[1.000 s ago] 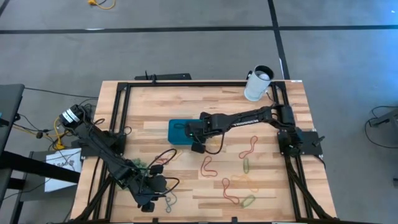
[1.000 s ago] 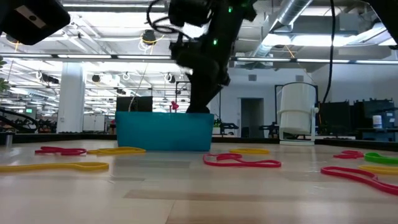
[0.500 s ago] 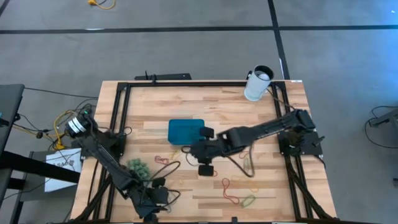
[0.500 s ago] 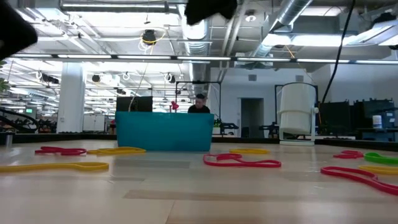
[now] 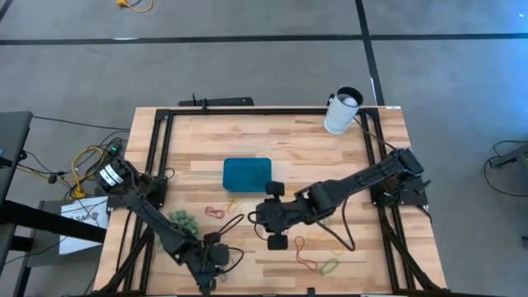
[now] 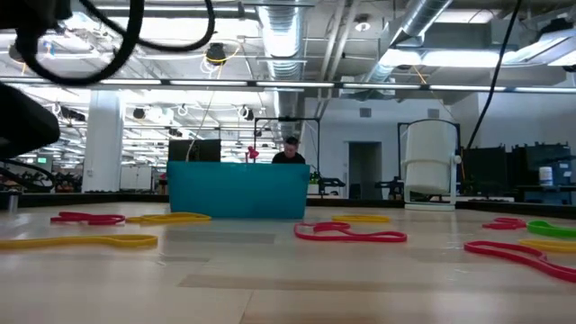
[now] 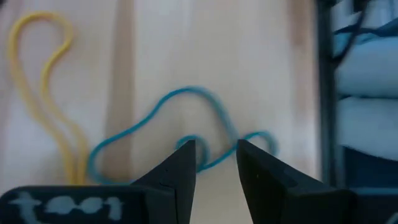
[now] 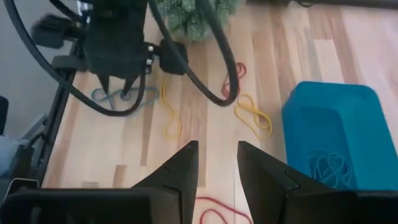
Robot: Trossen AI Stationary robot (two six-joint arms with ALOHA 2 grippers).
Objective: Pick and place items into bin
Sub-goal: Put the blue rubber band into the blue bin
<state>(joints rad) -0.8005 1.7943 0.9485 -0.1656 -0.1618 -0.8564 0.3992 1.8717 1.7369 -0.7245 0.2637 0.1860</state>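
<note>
My left gripper (image 7: 214,149) is open low over the table's near left corner (image 5: 206,274). Its fingers stand on either side of the twisted middle of a blue loop (image 7: 186,102) that lies flat on the wood. A yellow loop (image 7: 43,93) lies beside it. My right gripper (image 8: 217,155) hangs open and empty above the middle of the table (image 5: 276,237), nearer than the teal bin (image 5: 247,174). A bluish loop (image 8: 329,165) lies in the bin. More red, yellow and green loops (image 5: 304,257) lie flat on the table. My left gripper comes slanting down over the blue loop's twisted middle (image 7: 214,158), which passes between the open fingers (image 7: 183,162). The loop lies flat on the table. I cannot tell whether a fingertip touches it.
A green spiky ball (image 5: 183,221) sits left of centre, near the left arm. A white cup (image 5: 342,111) stands at the far right corner. A black frame (image 5: 157,165) runs around the table. Red (image 5: 216,211) and yellow (image 5: 233,205) loops lie just in front of the bin.
My right gripper has swung away from the bin toward the table's near edge and risen out of the top of the low view. My left gripper has sunk toward the blue loop at the near left corner. Both have stayed open.
</note>
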